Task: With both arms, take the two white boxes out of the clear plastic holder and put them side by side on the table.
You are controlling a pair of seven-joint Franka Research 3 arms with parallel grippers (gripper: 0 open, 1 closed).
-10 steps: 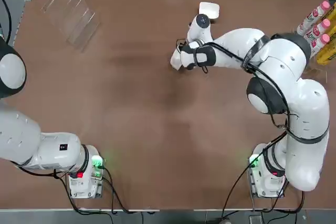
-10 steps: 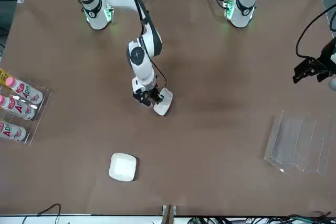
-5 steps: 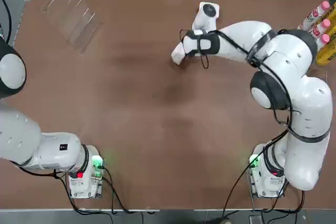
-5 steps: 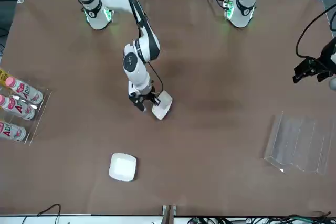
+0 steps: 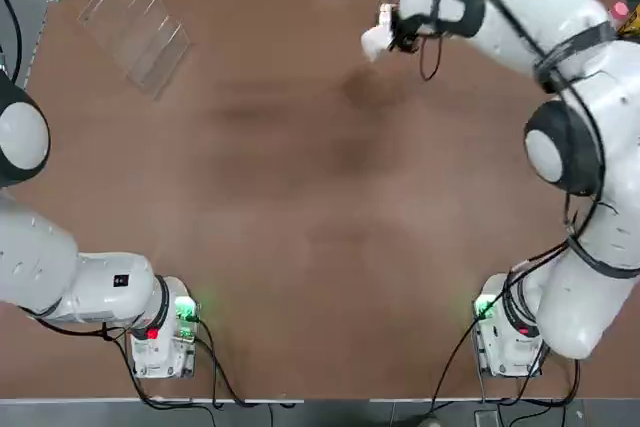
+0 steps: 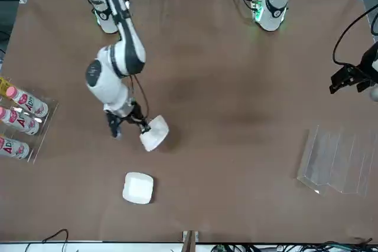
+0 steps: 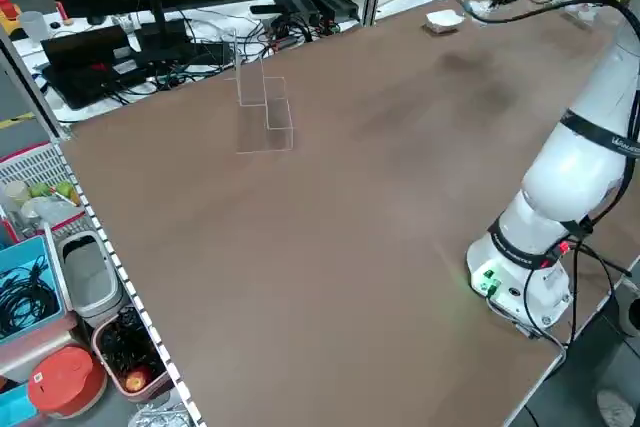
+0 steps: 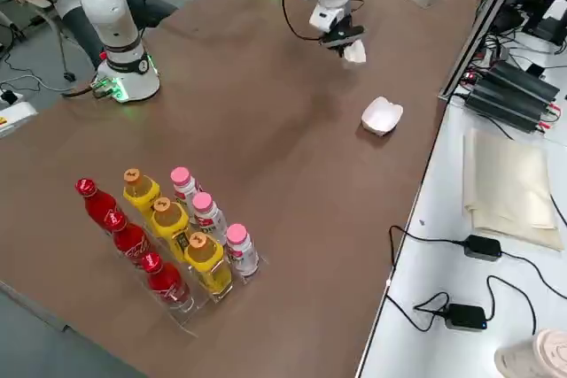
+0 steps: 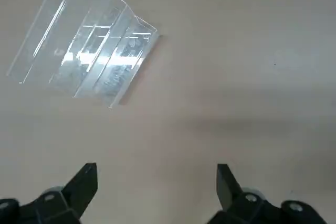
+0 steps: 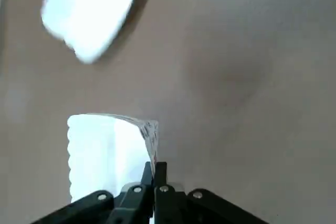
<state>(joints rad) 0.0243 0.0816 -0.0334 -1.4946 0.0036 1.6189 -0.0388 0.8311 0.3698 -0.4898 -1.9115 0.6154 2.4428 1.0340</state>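
My right gripper (image 6: pixel 143 126) is shut on the thin edge of one white box (image 6: pixel 155 134) and holds it tilted above the table, near the far edge. In the right wrist view its fingers (image 10: pixel 156 174) pinch that box (image 10: pixel 97 156), and the second white box (image 10: pixel 89 14) lies on the table just beyond. That second box (image 6: pixel 138 187) lies flat. The clear plastic holder (image 5: pixel 135 32) stands with nothing in it at the far left. My left gripper (image 9: pixel 156 187) hovers open, high above the table near the holder (image 9: pixel 86 59), with nothing between its fingers.
A clear rack of pink-capped, yellow and red bottles (image 8: pixel 168 236) stands at the table's right side. Cables and power bricks (image 8: pixel 509 86) lie past the far edge. The brown table (image 5: pixel 300 207) spreads wide between the two arm bases.
The right arm has swung toward the far edge and upward, carrying its box to just short of the box that lies on the table. The left arm has not moved.
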